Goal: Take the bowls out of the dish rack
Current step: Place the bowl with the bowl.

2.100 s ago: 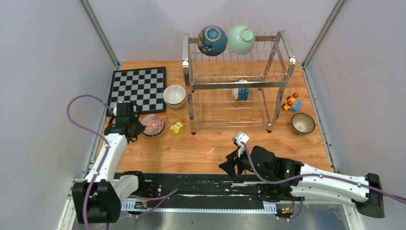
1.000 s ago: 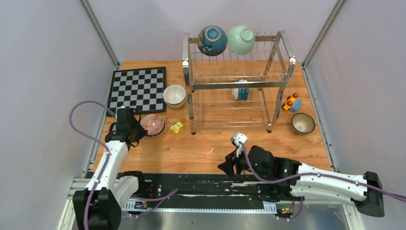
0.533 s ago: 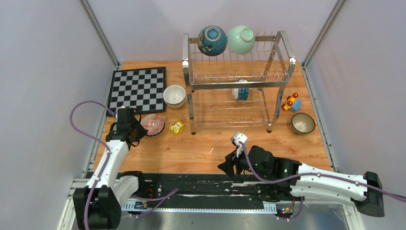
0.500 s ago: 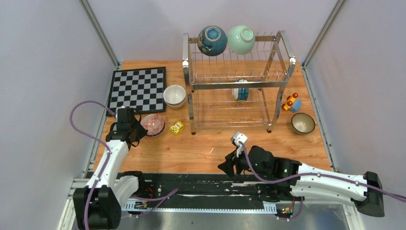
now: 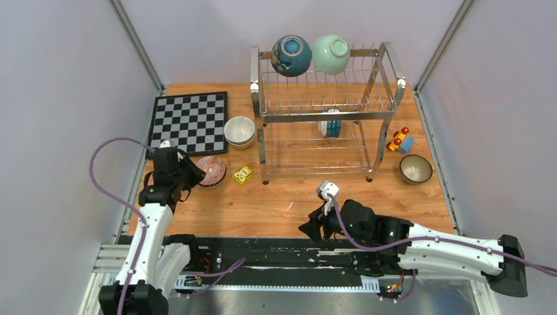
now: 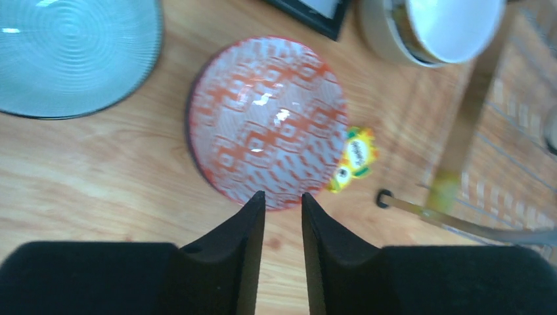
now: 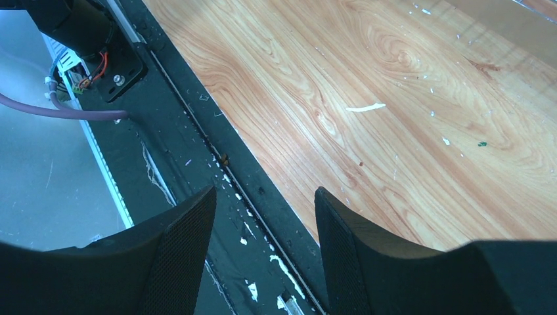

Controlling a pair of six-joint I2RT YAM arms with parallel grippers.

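The dish rack [image 5: 325,111] stands at the back. A dark blue bowl [image 5: 291,55] and a mint green bowl [image 5: 330,54] sit on its top tier. A white and blue bowl [image 5: 330,123] stands on edge in the lower tier. On the table are stacked cream bowls [image 5: 240,131], a red-patterned bowl [image 5: 211,170] and a dark-rimmed bowl [image 5: 416,168]. My left gripper [image 5: 187,176] hovers at the red-patterned bowl's [image 6: 266,121] near rim, jaws narrowly apart and empty [image 6: 282,197]. My right gripper [image 5: 314,226] is open and empty over the table's near edge [image 7: 263,197].
A chessboard [image 5: 190,121] lies at the back left. A yellow block [image 5: 244,174] lies beside the red bowl, and a toy car [image 5: 399,140] sits right of the rack. A pale blue ribbed dish [image 6: 72,52] lies left of the red bowl. A rack foot [image 6: 384,197] is nearby.
My left arm has risen and moved a little to the right toward the red-patterned bowl. The right arm has not moved.
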